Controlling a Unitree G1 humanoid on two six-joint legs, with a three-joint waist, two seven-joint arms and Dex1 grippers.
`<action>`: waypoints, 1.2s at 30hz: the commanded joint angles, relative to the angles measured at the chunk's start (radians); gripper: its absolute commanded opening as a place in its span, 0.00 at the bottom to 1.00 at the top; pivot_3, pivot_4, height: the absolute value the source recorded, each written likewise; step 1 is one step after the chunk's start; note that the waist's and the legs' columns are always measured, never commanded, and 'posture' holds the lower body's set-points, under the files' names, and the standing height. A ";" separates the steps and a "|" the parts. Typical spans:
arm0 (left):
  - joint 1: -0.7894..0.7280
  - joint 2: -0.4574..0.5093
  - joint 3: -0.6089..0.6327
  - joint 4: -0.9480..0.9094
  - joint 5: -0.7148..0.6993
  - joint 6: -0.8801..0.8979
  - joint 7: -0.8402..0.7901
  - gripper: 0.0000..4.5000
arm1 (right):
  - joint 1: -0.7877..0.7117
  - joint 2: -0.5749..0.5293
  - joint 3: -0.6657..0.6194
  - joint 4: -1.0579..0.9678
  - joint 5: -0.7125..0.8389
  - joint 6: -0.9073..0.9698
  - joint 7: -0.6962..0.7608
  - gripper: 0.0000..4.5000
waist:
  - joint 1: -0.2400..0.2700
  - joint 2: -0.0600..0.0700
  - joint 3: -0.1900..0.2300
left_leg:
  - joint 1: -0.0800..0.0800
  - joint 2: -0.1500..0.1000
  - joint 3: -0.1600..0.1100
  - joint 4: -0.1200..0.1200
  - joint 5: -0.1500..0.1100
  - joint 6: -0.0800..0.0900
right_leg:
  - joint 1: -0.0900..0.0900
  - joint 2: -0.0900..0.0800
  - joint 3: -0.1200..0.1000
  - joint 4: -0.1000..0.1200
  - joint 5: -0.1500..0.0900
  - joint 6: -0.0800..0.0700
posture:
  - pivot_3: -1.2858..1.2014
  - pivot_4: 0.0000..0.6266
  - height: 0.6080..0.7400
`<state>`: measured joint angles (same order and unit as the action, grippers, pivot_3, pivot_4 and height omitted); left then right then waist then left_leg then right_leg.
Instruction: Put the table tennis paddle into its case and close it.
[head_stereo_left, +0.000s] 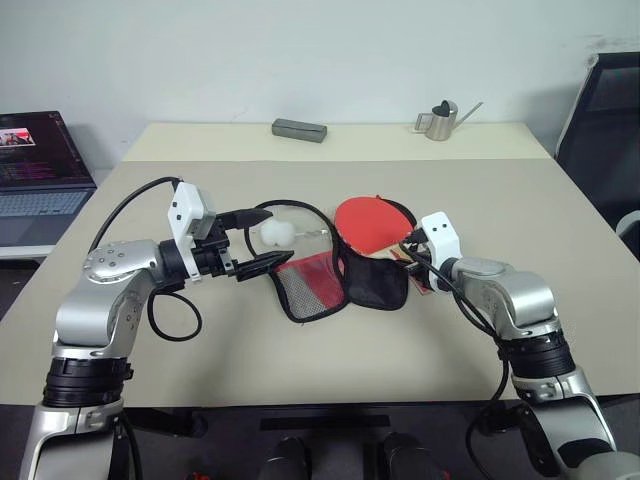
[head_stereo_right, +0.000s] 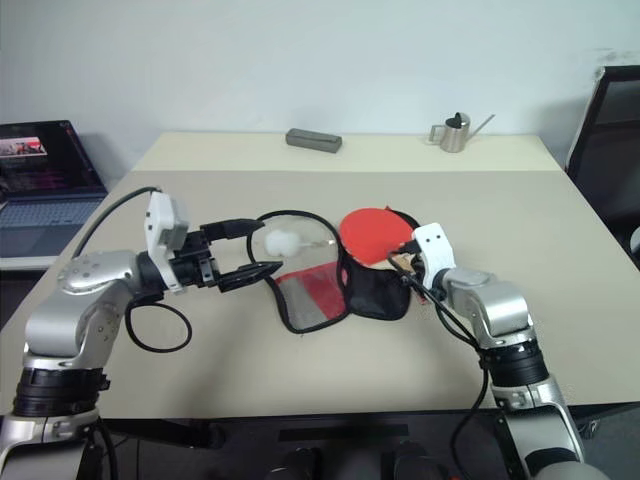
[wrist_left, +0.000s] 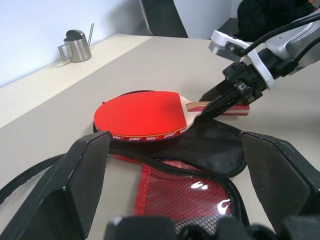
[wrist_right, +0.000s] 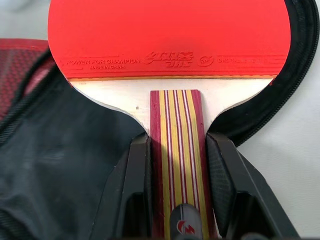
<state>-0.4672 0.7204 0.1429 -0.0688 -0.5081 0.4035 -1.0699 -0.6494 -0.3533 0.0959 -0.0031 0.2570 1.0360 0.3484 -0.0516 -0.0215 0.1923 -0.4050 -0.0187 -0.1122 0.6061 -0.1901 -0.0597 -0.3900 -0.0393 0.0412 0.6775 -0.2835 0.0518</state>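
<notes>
While the table tennis paddle (head_stereo_left: 372, 222) lies near the middle of the head-camera frame, we record its long axis running from blade at upper left to handle at lower right, the handle end pointing toward the right gripper (head_stereo_left: 411, 258).

Paddle: round red rubber blade, pale wooden neck, handle striped red, dark and yellowish. The blade rests on the case (head_stereo_left: 345, 275); the handle juts past the case's black edge.

Case: open soft pouch, black fabric under the paddle, a red flap with mesh panel spread toward the lower left, black zipper rim looping up and left of it. A white pom-pom (head_stereo_left: 276, 234) sits just left of the blade, inside the zipper loop.

Right gripper: two black fingers clamped on the paddle handle, one on each side of it.

Left gripper (head_stereo_left: 256, 243): fingers spread wide apart, holding nothing, at the left of the case beside the red flap and pom-pom.

View differences: the right wrist view gives embossed lettering along the blade's lower edge and the handle's fine stripes (wrist_right: 177, 150). The left wrist view gives white marks on the mesh flap (wrist_left: 200, 186).

Surroundings: beige table (head_stereo_left: 300, 360); grey flat box (head_stereo_left: 299, 129) and small metal watering can (head_stereo_left: 440, 121) at the far edge; laptop (head_stereo_left: 35, 170) at far left.
</notes>
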 joint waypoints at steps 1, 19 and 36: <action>-0.004 0.001 0.016 -0.023 -0.006 -0.022 0.008 1.00 | -0.043 0.005 0.001 0.018 -0.024 -0.066 0.005 0.25 | -0.001 0.000 0.000 | 0.000 0.000 0.000 0.000 0.000 0.000 | 0.000 0.000 0.000 0.000 0.000 0.000 | 0.52 0.24 1.00; -0.010 -0.001 0.013 -0.029 -0.008 -0.020 0.017 1.00 | -0.075 0.014 0.019 0.113 -0.092 -0.139 0.025 0.25 | -0.003 0.000 0.000 | 0.000 0.000 0.000 0.000 0.000 0.000 | 0.000 0.000 0.000 0.000 0.000 0.000 | 0.52 0.24 1.00; -0.018 0.003 0.013 -0.020 -0.008 -0.020 0.010 1.00 | -0.057 0.001 0.014 0.056 -0.089 -0.087 0.058 0.33 | -0.003 0.000 0.000 | 0.000 0.000 0.000 0.000 0.000 0.000 | 0.000 0.000 0.000 0.000 0.000 0.000 | 0.52 0.24 1.00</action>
<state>-0.4658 0.7184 0.1428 -0.0690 -0.5082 0.4031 -1.0589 -0.6915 -0.3479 0.1335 0.1143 0.1587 0.9518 0.4010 -0.0543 -0.0214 0.1924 -0.4050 -0.0187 -0.1122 0.6061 -0.1901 -0.0597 -0.3901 -0.0392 0.0412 0.6778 -0.2835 0.0518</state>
